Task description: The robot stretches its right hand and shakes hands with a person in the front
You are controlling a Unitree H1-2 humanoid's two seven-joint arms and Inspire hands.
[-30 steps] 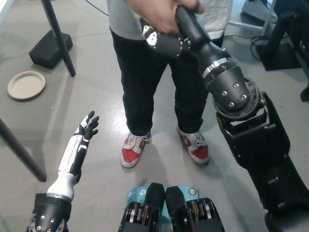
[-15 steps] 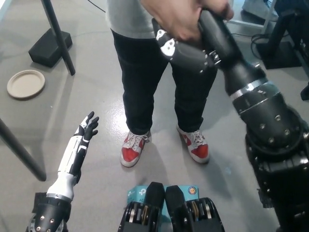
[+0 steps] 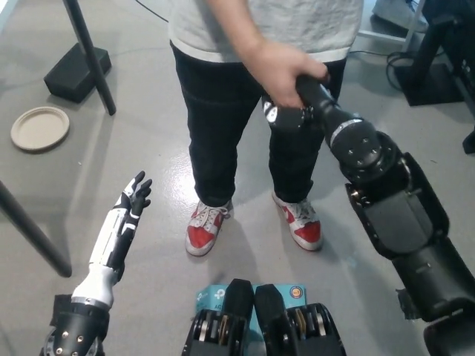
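The right hand (image 3: 291, 113) is in front of the robot, to the right, inside the person's hand (image 3: 284, 71), which lies over it from above. The person (image 3: 223, 111) stands just behind this grip, shoes (image 3: 252, 226) below it. The left hand (image 3: 132, 197) rests well to the left and lower. Far left of it, farther back, lies what seems a plate (image 3: 40, 129).

Bare floor (image 3: 148, 141) lies open ahead of the left hand (image 3: 133, 196) — a plate (image 3: 40, 129) and dark post (image 3: 89, 55) stand farther out. The person's legs (image 3: 223, 133) block the middle.
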